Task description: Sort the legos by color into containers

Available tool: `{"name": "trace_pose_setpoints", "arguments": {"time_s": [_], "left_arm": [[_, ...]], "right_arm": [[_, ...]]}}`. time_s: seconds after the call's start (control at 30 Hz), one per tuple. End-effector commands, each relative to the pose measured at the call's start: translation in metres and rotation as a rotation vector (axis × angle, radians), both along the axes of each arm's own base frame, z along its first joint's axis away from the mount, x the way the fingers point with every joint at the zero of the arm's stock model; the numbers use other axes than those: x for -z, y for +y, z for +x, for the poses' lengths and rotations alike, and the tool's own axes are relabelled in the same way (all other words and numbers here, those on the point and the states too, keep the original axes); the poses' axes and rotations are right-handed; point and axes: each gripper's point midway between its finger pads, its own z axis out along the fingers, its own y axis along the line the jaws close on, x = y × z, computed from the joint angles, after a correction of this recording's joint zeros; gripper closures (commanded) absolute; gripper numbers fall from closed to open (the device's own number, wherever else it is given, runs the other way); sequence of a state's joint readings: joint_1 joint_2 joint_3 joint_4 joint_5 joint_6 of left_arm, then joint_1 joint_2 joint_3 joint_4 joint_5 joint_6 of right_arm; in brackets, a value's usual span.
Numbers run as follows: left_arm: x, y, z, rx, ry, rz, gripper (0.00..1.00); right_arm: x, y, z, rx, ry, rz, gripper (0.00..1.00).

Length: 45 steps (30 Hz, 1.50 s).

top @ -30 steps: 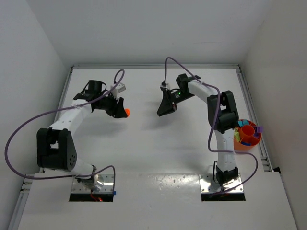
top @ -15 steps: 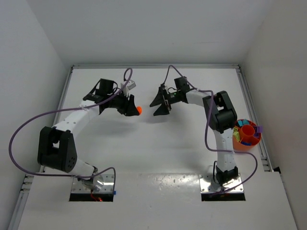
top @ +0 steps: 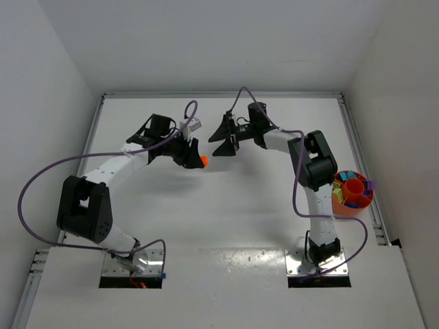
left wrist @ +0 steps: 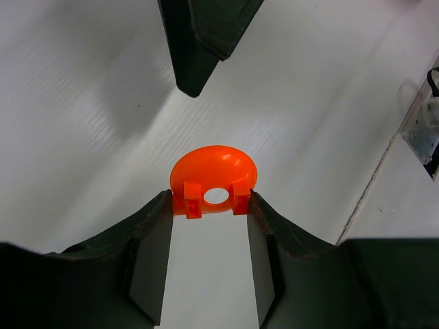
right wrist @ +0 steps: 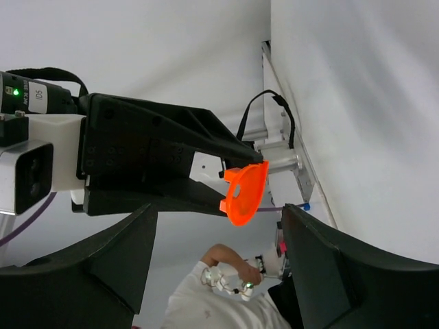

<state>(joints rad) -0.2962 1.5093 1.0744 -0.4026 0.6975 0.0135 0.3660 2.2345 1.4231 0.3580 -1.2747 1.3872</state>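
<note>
Legible on the left wrist: "IDS". Pinched in the left gripper (left wrist: pixel 210 199): 1 orange domed piece (left wrist: pixel 214 168) with a hole. Spread wide, empty, facing it: the right gripper (right wrist: pixel 216 219).

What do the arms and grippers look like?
Left arm and right arm: white links, black joints. Left gripper and right gripper: black wedge-shaped fingers. Purple cable along each arm. White camera block and green light on the left wrist.

A white table (top: pixel 226 212) with a metal rail (top: pixel 358 154) along its right edge stands between plain white walls (top: pixel 41 89)
</note>
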Motion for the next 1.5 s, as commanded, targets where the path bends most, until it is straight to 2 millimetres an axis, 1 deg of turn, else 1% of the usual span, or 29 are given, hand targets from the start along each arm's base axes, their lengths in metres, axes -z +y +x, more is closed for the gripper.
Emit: {"name": "trace_pose_setpoints", "arguments": {"time_s": [0.0, 0.1, 0.17, 0.23, 0.33, 0.4, 0.57, 0.6, 0.63, 0.7, 0.83, 0.87, 0.93, 0.97, 1.0, 1.03, 1.07, 1.1, 1.13, 1.17, 1.2, 1.23, 1.27, 1.3, 1.33, 1.37, 1.4, 1.43, 1.47], "left_arm": [[-0.021, -0.008, 0.013, 0.004, -0.072, -0.019, 0.73], [-0.02, -0.01, 0.012, 0.007, -0.074, -0.013, 0.73], [-0.02, -0.01, 0.012, 0.007, -0.074, -0.013, 0.73], [-0.02, -0.009, 0.014, 0.0, -0.076, -0.006, 0.73], [-0.02, -0.009, 0.014, 0.0, -0.076, -0.006, 0.74], [-0.02, -0.009, 0.014, 0.0, -0.076, -0.006, 0.74], [-0.019, -0.008, 0.015, -0.002, -0.085, 0.003, 0.74], [-0.019, -0.008, 0.015, -0.002, -0.085, 0.003, 0.74], [-0.019, -0.008, 0.015, -0.002, -0.085, 0.003, 0.74], [-0.015, -0.007, 0.013, -0.002, -0.077, 0.006, 0.74], [-0.015, -0.007, 0.013, -0.002, -0.077, 0.006, 0.74], [-0.015, -0.007, 0.013, -0.002, -0.077, 0.006, 0.74], [-0.015, -0.007, 0.013, -0.002, -0.077, 0.006, 0.7], [-0.015, -0.007, 0.013, -0.002, -0.077, 0.006, 0.68], [-0.015, -0.007, 0.013, -0.002, -0.077, 0.006, 0.64], [-0.013, -0.006, 0.011, 0.01, -0.079, 0.017, 0.53], [-0.016, -0.007, 0.01, 0.021, -0.076, 0.016, 0.47], [-0.017, -0.008, 0.009, 0.028, -0.074, 0.009, 0.42], [-0.02, -0.007, 0.009, 0.033, -0.093, 0.009, 0.32], [-0.019, -0.007, 0.007, 0.034, -0.083, 0.013, 0.26], [-0.021, -0.006, 0.005, 0.034, -0.083, 0.013, 0.2], [-0.024, -0.006, 0.007, 0.04, -0.101, 0.014, 0.13], [-0.028, -0.003, 0.003, 0.042, -0.113, 0.029, 0.01], [-0.031, -0.002, 0.001, 0.048, -0.124, 0.031, 0.0], [-0.04, 0.006, 0.007, 0.029, -0.158, 0.03, 0.0], [-0.048, 0.012, 0.009, 0.017, -0.187, 0.028, 0.0], [-0.062, 0.019, 0.007, 0.0, -0.221, 0.021, 0.0], [-0.066, 0.029, 0.009, -0.029, -0.224, 0.023, 0.0], [-0.07, 0.037, 0.012, -0.05, -0.242, 0.046, 0.0]], "right_arm": [[-0.025, 0.013, -0.003, -0.029, -0.063, 0.031, 0.27], [-0.024, 0.016, -0.006, -0.039, -0.059, 0.028, 0.3], [-0.014, 0.017, -0.014, -0.054, -0.037, 0.007, 0.31], [-0.01, 0.019, -0.02, -0.067, -0.021, -0.006, 0.33], [-0.009, 0.026, -0.028, -0.089, -0.028, -0.007, 0.37], [-0.006, 0.025, -0.029, -0.092, -0.021, -0.015, 0.38], [-0.008, 0.032, -0.035, -0.117, -0.026, -0.021, 0.45], [-0.012, 0.032, -0.036, -0.118, -0.043, -0.016, 0.46], [-0.008, 0.034, -0.042, -0.129, -0.025, -0.023, 0.49], [-0.008, 0.034, -0.042, -0.129, -0.025, -0.023, 0.52], [-0.008, 0.037, -0.045, -0.138, -0.025, -0.023, 0.68], [-0.011, 0.038, -0.044, -0.138, -0.033, -0.02, 0.77], [-0.011, 0.038, -0.044, -0.138, -0.033, -0.02, 0.86], [-0.01, 0.038, -0.044, -0.139, -0.042, -0.018, 0.93], [-0.013, 0.039, -0.042, -0.139, -0.051, -0.014, 0.95], [-0.015, 0.037, -0.044, -0.144, -0.07, -0.015, 0.97], [-0.013, 0.037, -0.046, -0.147, -0.069, -0.019, 1.0], [-0.015, 0.035, -0.048, -0.151, -0.08, -0.02, 1.0], [-0.014, 0.033, -0.05, -0.155, -0.105, -0.038, 1.0], [-0.016, 0.029, -0.047, -0.147, -0.13, -0.049, 1.0], [-0.008, 0.024, -0.043, -0.143, -0.201, -0.063, 1.0], [-0.007, 0.019, -0.051, -0.151, -0.173, -0.101, 1.0], [-0.015, 0.013, -0.048, -0.145, -0.217, -0.112, 1.0], [-0.011, 0.007, -0.045, -0.13, -0.252, -0.156, 1.0], [-0.006, -0.006, -0.046, -0.134, -0.281, -0.191, 1.0], [-0.011, -0.013, -0.041, -0.126, -0.33, -0.209, 1.0], [-0.014, -0.023, -0.035, -0.106, -0.398, -0.267, 1.0], [-0.02, -0.041, -0.029, -0.115, -0.477, -0.315, 1.0], [-0.016, -0.055, -0.02, -0.103, -0.541, -0.409, 1.0]]}}
